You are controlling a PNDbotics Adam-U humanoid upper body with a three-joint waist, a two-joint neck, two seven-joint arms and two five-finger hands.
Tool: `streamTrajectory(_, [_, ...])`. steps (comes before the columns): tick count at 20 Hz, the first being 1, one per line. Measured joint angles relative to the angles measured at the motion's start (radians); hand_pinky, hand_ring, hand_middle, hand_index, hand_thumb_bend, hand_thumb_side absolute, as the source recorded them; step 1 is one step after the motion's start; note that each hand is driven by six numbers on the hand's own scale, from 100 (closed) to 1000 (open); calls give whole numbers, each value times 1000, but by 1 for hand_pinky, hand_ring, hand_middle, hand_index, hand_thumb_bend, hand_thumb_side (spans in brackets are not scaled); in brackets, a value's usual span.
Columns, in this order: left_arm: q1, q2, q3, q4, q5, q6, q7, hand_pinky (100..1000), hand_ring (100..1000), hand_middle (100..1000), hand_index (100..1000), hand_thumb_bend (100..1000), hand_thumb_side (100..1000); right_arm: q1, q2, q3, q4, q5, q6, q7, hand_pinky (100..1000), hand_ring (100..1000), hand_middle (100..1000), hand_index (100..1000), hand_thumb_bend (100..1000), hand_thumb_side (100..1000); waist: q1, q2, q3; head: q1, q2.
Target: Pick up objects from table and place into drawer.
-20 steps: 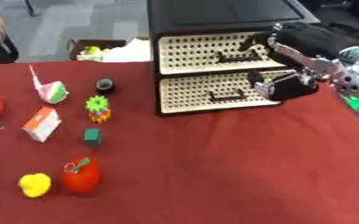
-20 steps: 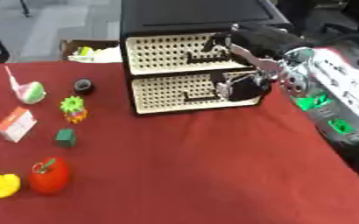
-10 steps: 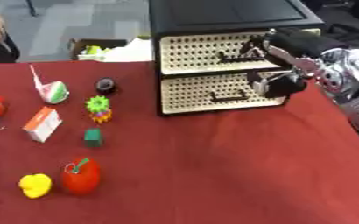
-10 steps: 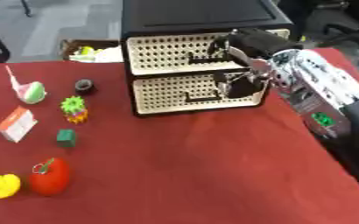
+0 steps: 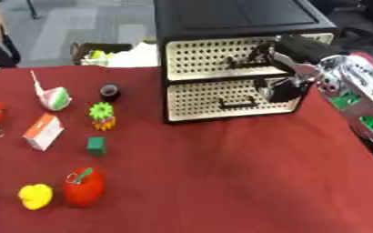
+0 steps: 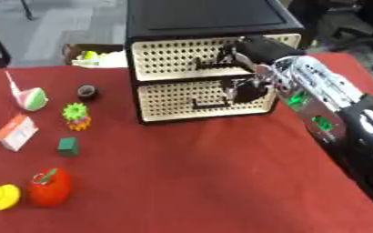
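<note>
Red cloth covers the tabletop [image 5: 221, 182]; a black two-drawer unit [image 5: 229, 68] with perforated cream fronts sits at the far edge, grey floor and chairs behind.

Our right robot hand [image 5: 281, 68] is up at the drawer fronts, between the upper drawer [image 5: 214, 59] and the lower drawer [image 5: 225, 100]. Its dark fingers look curled near the upper handle [image 5: 241, 63], but we can't tell whether they actually hook it. Left robot hand is not in view.

Change over the last second: the arm has slid a bit along the unit toward the handle; both drawers look shut as before. No object has moved. So we judge we're on the open-the-drawer step, nothing stowed yet.

Objects wait well apart from the unit, on the left side of the cloth:
- red tomato-like toy [image 5: 84, 187], yellow duck-like toy [image 5: 35, 196] just beside it
- green cube [image 5: 97, 146]
- green-and-orange gear toy [image 5: 103, 115]
- small black ring-shaped item [image 5: 109, 91]
- orange-white carton [image 5: 42, 132]
- green-pink cone-shaped toy [image 5: 52, 96]

Next we need a clean hook on the handle and a straight pull; the risk is dragging the whole unit.
</note>
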Motion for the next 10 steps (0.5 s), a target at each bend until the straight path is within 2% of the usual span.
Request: streamTrajectory(10, [0,0,-1,0,3,-2,-2,671,802,875,1000,100,935,-12,11,0,51,30,-9,-5,100,100,100,853,100,174,-1,1,3,-1,-4])
